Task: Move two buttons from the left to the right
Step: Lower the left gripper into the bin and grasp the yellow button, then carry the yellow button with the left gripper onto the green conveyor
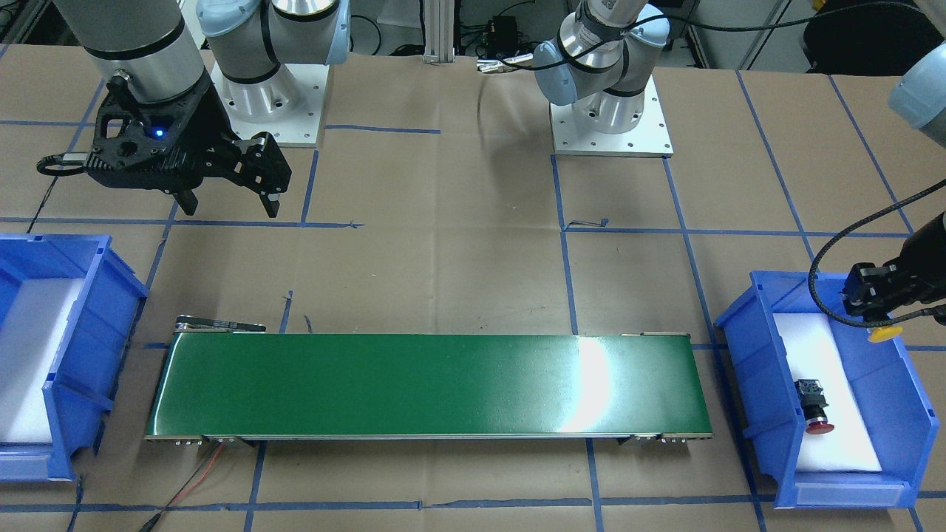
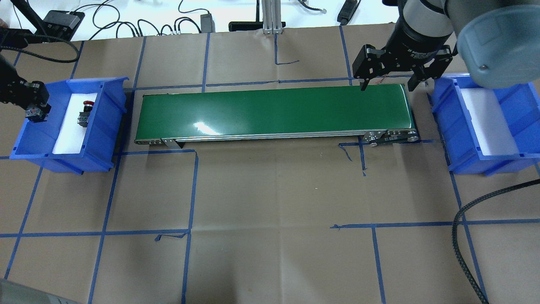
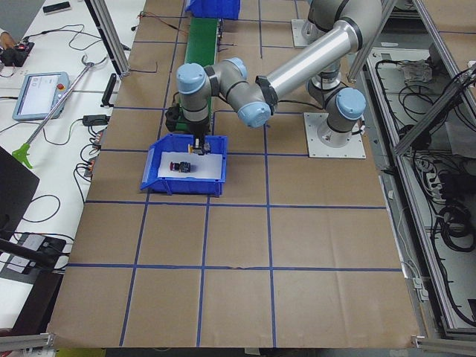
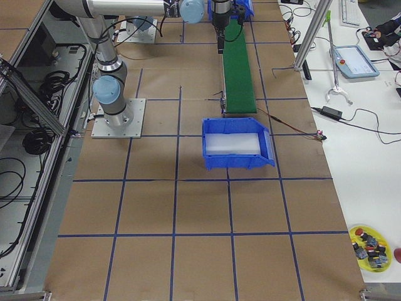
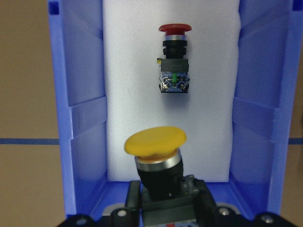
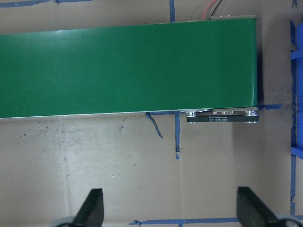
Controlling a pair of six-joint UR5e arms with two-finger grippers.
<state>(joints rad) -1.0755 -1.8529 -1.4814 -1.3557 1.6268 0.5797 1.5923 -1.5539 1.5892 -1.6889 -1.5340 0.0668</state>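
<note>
The green conveyor belt point(image 1: 429, 384) is looking smooth and glossy, throwing back a big white glare. The brown paper point(image 2: 270, 190) covering the table is reading as matt and a bit creased, with blue tape point(image 2: 105, 233) lines stuck on it. The blue bin point(image 5: 80, 118) is looking like smooth moulded plastic, lined with a matt white foam pad point(image 5: 128, 71). The yellow button point(image 5: 155, 141) is showing a smooth plastic cap over a shiny metal ring, and the red button point(image 5: 174, 29) is looking the same. The right arm's wrist link point(image 1: 140, 44) is gleaming like brushed silver metal.

red button point(image 2: 85, 113) in left bin point(image 2: 106, 123); right gripper point(image 2: 386, 88) jaws apart over table beside belt point(image 2: 274, 112)
</note>
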